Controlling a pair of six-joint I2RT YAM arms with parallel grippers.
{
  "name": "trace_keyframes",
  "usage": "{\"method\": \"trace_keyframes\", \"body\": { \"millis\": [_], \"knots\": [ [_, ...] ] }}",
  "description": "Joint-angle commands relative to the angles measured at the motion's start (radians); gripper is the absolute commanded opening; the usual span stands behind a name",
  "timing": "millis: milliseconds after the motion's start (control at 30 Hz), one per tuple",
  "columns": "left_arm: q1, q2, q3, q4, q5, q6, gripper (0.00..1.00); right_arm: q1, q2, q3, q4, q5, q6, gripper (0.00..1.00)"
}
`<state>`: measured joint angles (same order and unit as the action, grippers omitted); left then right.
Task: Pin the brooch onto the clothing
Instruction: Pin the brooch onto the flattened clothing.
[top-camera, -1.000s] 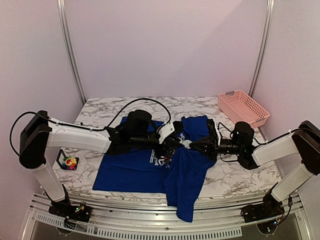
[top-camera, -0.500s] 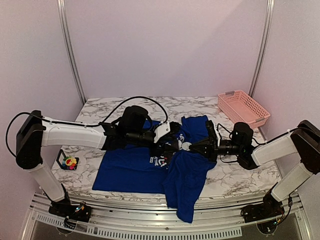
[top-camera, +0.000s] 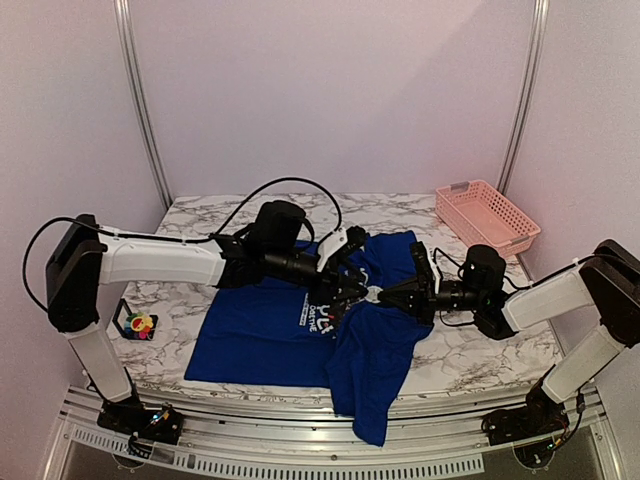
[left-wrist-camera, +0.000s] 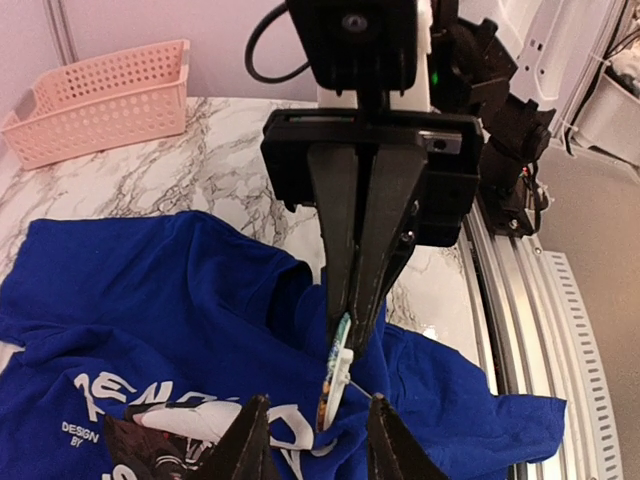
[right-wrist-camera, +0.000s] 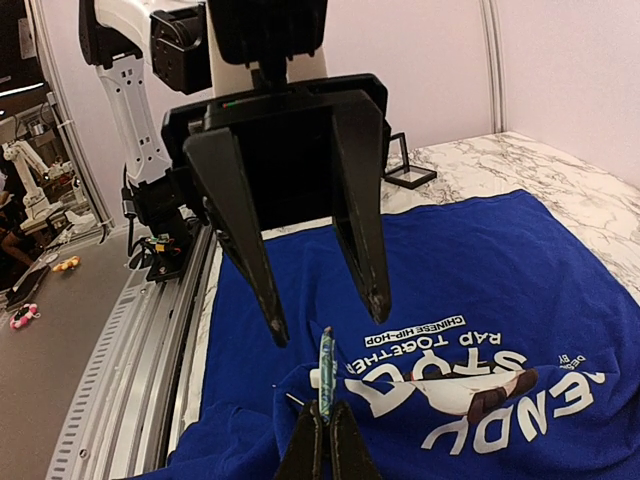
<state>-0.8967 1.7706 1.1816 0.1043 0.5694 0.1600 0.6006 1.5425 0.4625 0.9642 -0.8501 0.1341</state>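
Observation:
The royal-blue T-shirt (top-camera: 260, 335) lies on the marble table, print up, its right half bunched and hanging over the front edge. It also shows in the left wrist view (left-wrist-camera: 150, 290) and the right wrist view (right-wrist-camera: 500, 270). My right gripper (top-camera: 385, 293) (right-wrist-camera: 326, 410) (left-wrist-camera: 350, 322) is shut on the edge of the brooch (top-camera: 372, 291) (right-wrist-camera: 326, 368) (left-wrist-camera: 336, 370), held edge-on above a raised fold of cloth, its thin pin sticking out. My left gripper (top-camera: 352, 277) (left-wrist-camera: 318, 400) (right-wrist-camera: 328, 320) is open, its fingers either side of the brooch, not touching it.
A pink lattice basket (top-camera: 486, 218) (left-wrist-camera: 100, 100) stands at the back right. A small black open-frame holder (top-camera: 134, 322) with something colourful in it sits at the left edge. The table's metal front rail (top-camera: 300, 462) runs below the hanging shirt.
My left gripper has turned a little, nearly in place, just left of the brooch. My right gripper has held nearly still with the brooch.

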Motion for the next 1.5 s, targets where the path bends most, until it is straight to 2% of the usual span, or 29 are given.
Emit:
{"method": "trace_keyframes", "body": {
  "millis": [0,233,433,633,700,800,900,1067,1200,1300,1467],
  "knots": [
    [0.005,0.040,0.024,-0.001,0.027,-0.033,0.29,-0.002,0.002,0.013,0.002,-0.021,-0.003,0.00],
    [0.002,0.058,0.024,0.009,0.030,-0.037,0.16,-0.003,-0.004,0.014,-0.004,-0.025,-0.008,0.00],
    [-0.002,0.061,0.017,0.030,0.046,-0.037,0.00,-0.003,-0.002,0.021,-0.006,-0.029,-0.010,0.00],
    [-0.003,0.051,0.002,0.031,0.062,-0.041,0.00,-0.003,-0.008,0.020,-0.040,0.010,-0.012,0.00],
    [0.001,0.046,0.000,0.021,0.049,-0.044,0.00,-0.003,-0.031,0.004,-0.075,0.072,-0.022,0.12],
    [0.005,0.038,-0.004,0.003,0.045,-0.038,0.00,-0.003,-0.085,-0.031,-0.123,0.166,-0.074,0.24],
    [0.007,0.038,-0.004,0.006,0.044,-0.053,0.00,0.004,-0.162,-0.063,-0.151,0.227,-0.095,0.29],
    [0.007,0.038,-0.001,0.020,0.045,-0.080,0.00,0.101,-0.229,-0.116,-0.176,0.346,-0.161,0.39],
    [0.006,0.034,-0.001,0.014,0.043,-0.088,0.00,0.130,-0.202,-0.152,-0.120,0.384,-0.096,0.38],
    [0.007,0.032,-0.003,0.008,0.040,-0.088,0.00,0.152,-0.177,-0.140,-0.094,0.424,-0.108,0.29],
    [0.007,0.033,0.000,0.011,0.035,-0.085,0.00,0.167,-0.123,-0.110,-0.056,0.402,-0.116,0.28]
  ]
}}
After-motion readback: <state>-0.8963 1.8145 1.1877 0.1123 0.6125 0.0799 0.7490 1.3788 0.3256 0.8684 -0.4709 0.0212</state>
